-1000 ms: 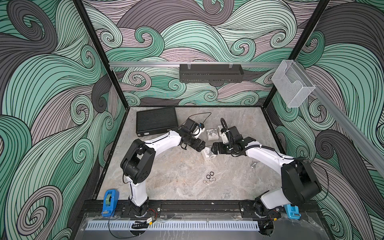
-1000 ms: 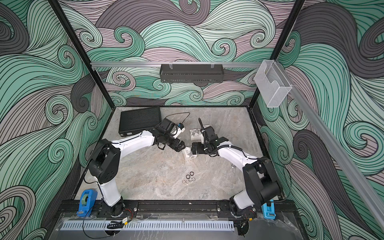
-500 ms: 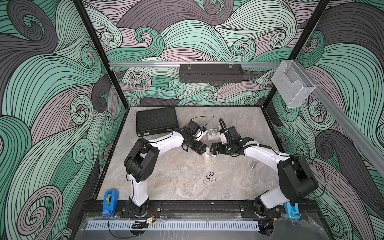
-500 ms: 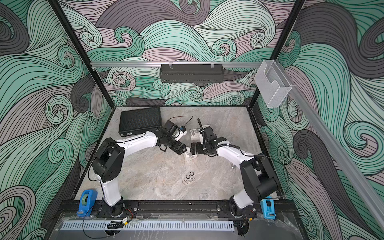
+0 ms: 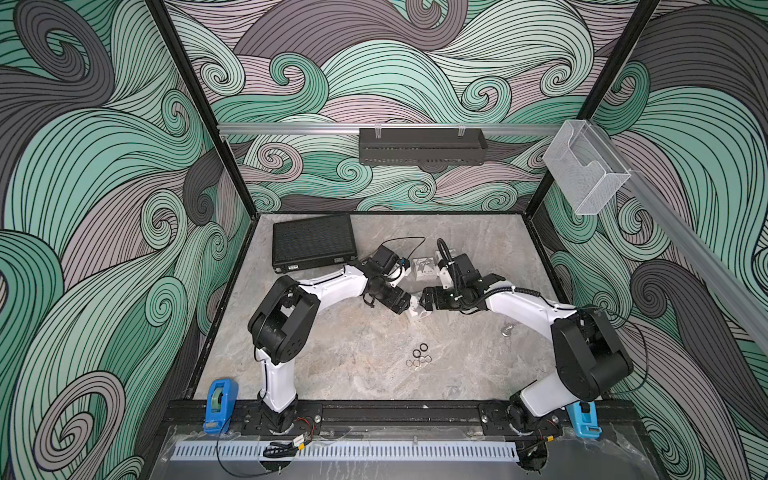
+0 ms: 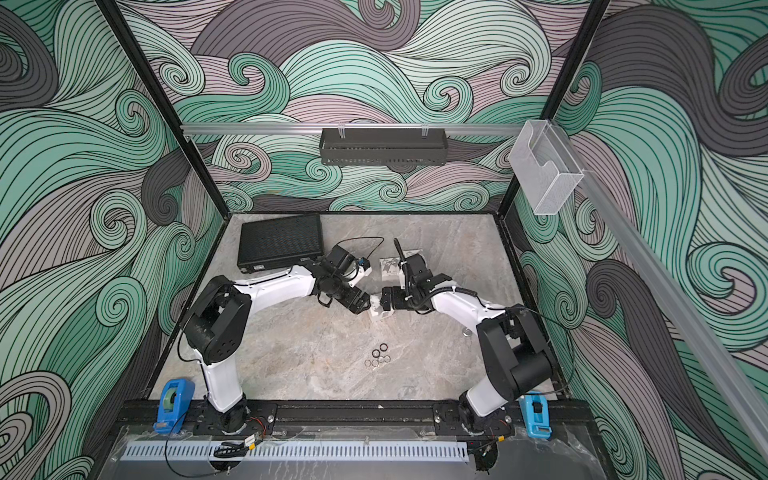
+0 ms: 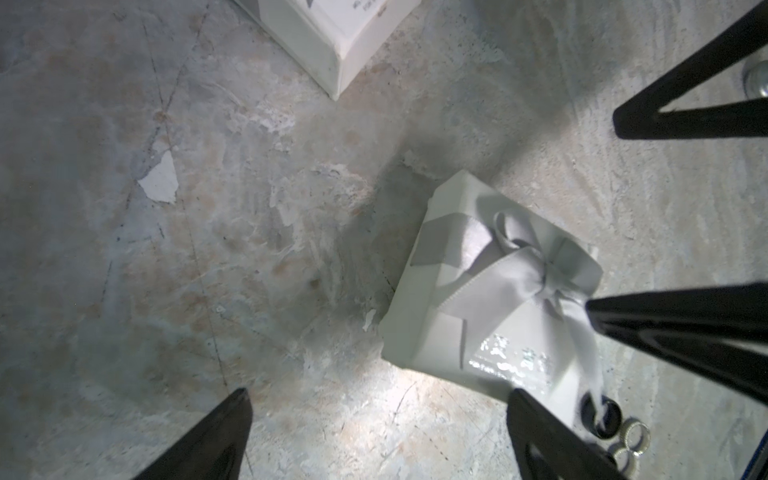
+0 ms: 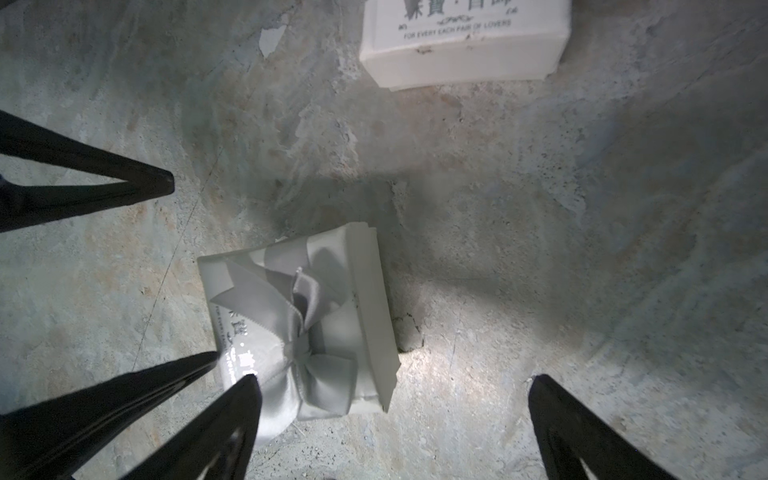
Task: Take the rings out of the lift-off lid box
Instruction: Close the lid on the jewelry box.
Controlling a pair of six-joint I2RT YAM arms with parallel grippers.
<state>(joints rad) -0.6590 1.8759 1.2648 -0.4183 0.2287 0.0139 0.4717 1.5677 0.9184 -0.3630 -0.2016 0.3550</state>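
Marble tabletop (image 5: 353, 370) spreads below the left gripper (image 7: 378, 392) and right gripper (image 8: 392, 378). Both gape wide and empty, tips facing each other above the bow-tied white box (image 8: 299, 307). Back toward the arms' bases, the rings (image 5: 419, 356) lie clustered.

top views: bright, even, sharp, edges bowed | wrist views: dim, dk corners, brt pool on bench (image 7: 386, 399) | glare on ribbon box (image 7: 511, 357) print, soft shadow beside it

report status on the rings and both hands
left hand open, right hand open, flanking the bow box, neither holding. rings loose on table, outside the box, nearer the front. second white box behind, not touching.
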